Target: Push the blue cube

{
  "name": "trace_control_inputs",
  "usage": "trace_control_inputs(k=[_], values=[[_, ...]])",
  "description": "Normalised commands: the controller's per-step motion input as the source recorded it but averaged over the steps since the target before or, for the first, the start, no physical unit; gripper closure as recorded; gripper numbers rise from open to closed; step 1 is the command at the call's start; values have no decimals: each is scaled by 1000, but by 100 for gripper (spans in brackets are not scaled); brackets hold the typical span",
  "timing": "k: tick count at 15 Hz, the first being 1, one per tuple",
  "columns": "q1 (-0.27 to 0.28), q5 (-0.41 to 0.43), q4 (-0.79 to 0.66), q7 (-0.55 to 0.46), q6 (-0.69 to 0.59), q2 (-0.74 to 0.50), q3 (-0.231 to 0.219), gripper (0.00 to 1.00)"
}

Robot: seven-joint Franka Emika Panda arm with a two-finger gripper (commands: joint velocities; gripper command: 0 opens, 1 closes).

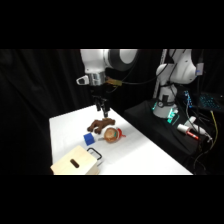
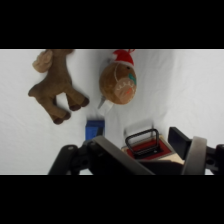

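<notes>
We see the gripper [image 1: 103, 108] hanging above the far part of the white table [image 1: 150, 155], over the brown plush toy [image 1: 100, 124] and not touching anything. It is spread wide; it holds nothing that we can make out.

The blue cube [image 1: 89, 139] sits on the table toward its left edge, just beside the plush toy and near the round red-and-white object [image 1: 112, 134], with the tan wooden box [image 1: 76, 162] at the table's near-left corner close in front of it. In the wrist view the blue cube [image 2: 94, 128] shows just above the black linkage, with the plush toy [image 2: 56, 85] and the round object [image 2: 118, 80] beyond it and the box's black handle [image 2: 143, 141] beside it.

We judge the arm is poised high so that it can descend next to the cube without striking the toy. The crowding leaves little free room for a push.

The cube's lower part is hidden by the linkage in the wrist view. The box is cut off at the picture's lower edge in the side view, and the arm's middle is lost against the dark backdrop.
</notes>
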Motion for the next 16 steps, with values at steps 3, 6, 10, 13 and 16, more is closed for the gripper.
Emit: trace_control_inputs(k=[3, 6, 10, 13, 16], values=[[-25, -1, 51, 13, -2, 26, 19, 0], [-39, 16, 187, 18, 22, 106, 9, 0], [-51, 15, 349, 39, 50, 211, -6, 0], [-57, 20, 490, 78, 33, 301, -18, 0], [-46, -45, 519, 141, 38, 326, -40, 35]])
